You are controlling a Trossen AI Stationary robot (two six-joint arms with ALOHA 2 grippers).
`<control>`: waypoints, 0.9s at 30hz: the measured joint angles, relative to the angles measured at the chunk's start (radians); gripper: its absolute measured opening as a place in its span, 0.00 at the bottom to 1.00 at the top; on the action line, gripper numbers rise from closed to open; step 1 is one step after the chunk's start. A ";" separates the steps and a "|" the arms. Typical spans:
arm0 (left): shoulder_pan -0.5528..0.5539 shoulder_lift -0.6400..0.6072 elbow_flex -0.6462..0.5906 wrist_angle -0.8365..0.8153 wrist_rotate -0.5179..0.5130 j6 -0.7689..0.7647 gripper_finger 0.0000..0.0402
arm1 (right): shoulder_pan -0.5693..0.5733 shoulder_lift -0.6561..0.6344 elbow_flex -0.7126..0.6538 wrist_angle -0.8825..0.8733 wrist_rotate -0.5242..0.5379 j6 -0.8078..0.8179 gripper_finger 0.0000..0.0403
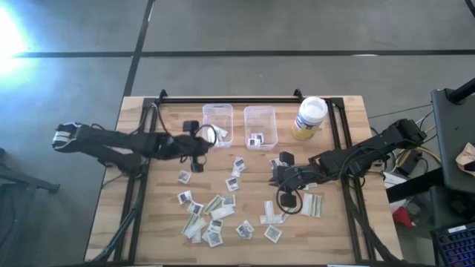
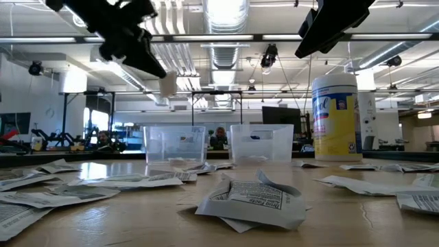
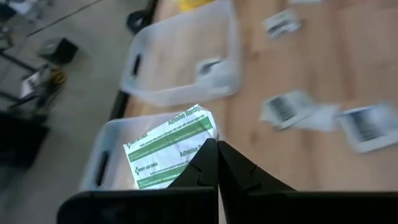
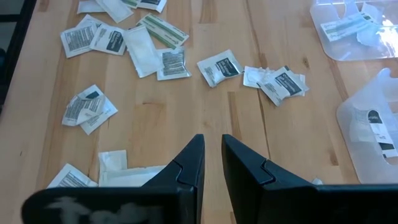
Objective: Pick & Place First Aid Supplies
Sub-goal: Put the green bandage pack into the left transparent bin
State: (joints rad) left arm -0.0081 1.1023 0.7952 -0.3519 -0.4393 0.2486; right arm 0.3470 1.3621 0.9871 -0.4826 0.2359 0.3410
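You are working in a robotics lab or workshop hall. Beyond the far edge of the wooden table [image 1: 245, 222] you see exposed ceiling ducts [image 2: 226, 17], rows of strip lights [image 2: 62, 40], metal frames [image 2: 89, 113] and a dark monitor [image 2: 281, 116]. Polished concrete floor [image 1: 297, 30] surrounds the table, with cables and equipment [image 1: 453, 141] past its right edge.

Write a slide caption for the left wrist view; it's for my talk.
Left gripper holds a green-striped bandage packet above a clear bin.
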 joint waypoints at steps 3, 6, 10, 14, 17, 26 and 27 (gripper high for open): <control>0.095 0.024 0.000 0.002 0.033 0.064 0.00 | 0.000 0.000 0.000 0.002 0.000 0.000 0.13; 0.203 0.061 0.000 0.003 0.126 0.093 0.00 | 0.000 0.000 0.000 0.003 0.000 0.000 0.13; 0.336 0.125 0.000 0.006 0.274 0.096 0.00 | 0.000 0.000 0.000 0.003 0.000 0.000 0.13; 0.398 0.184 0.001 0.059 0.364 0.099 0.00 | -0.001 0.000 0.000 0.003 0.001 -0.004 0.13; 0.408 0.222 0.027 0.073 0.405 0.125 0.00 | -0.001 0.000 0.000 0.002 0.001 -0.014 0.13; 0.433 0.346 0.137 -0.047 0.421 0.233 0.00 | -0.001 0.000 0.000 0.001 0.001 -0.019 0.13; 0.434 0.357 0.141 -0.050 0.421 0.233 0.00 | 0.000 0.000 0.000 0.000 0.001 -0.020 0.13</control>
State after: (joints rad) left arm 0.4261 1.4589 0.9359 -0.4019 -0.0181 0.4820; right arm 0.3470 1.3621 0.9871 -0.4821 0.2371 0.3215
